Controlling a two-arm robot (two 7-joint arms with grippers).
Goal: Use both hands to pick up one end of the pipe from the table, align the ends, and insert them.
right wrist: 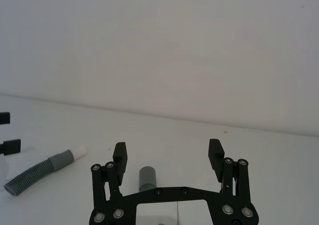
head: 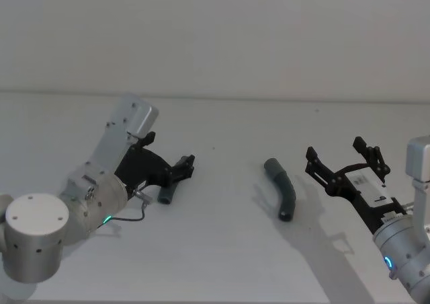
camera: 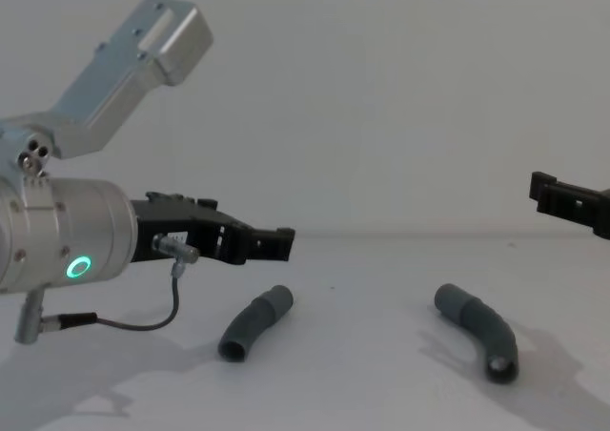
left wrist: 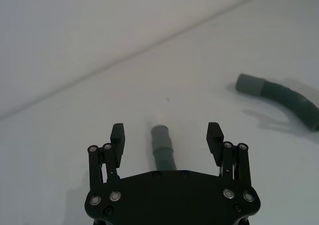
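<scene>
Above the plug piece on the counter, left pincer hangs open, clear of it per chest view. Head view hides most of that piece behind the pincer. The white plug tip and ribbed middle read best from the right wrist. Bent, smooth-ended cuff piece lies well right of the plug piece, with right pincer open farther right, cut off in chest view.

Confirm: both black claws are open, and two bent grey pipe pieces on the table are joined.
Not joined: head view shows one bent grey pipe piece apart from the other on the white table. Left claw and right claw are open.
</scene>
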